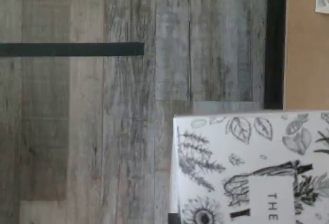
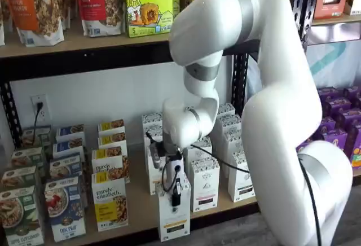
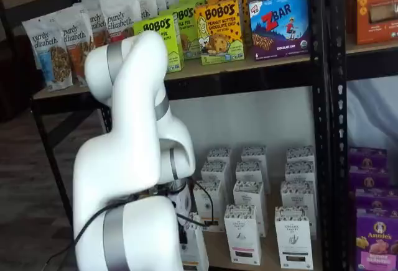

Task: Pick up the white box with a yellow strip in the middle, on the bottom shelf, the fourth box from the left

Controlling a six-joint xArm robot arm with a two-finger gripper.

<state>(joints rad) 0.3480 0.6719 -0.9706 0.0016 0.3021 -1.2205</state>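
Observation:
The white box (image 2: 174, 224) is a tall narrow carton with a thin olive band low on its front. It stands out in front of the bottom shelf (image 2: 141, 215), its base below the black front rail. My gripper (image 2: 176, 194) hangs over it, shut on its top, with one black finger down its front face. In the wrist view the box's drawn grey top (image 1: 247, 167) lies partly over the floor, across the shelf's black rail (image 1: 275, 39). In a shelf view the box (image 3: 196, 252) is half hidden behind my arm.
White cartons with black bands (image 2: 204, 185) stand right behind and to the right. Granola boxes (image 2: 110, 203) fill the shelf's left, purple boxes (image 2: 338, 133) the right. The upper shelf (image 2: 84, 45) holds snack bags and boxes. The grey wood floor (image 1: 103, 131) carries a dark tape strip (image 1: 72, 49).

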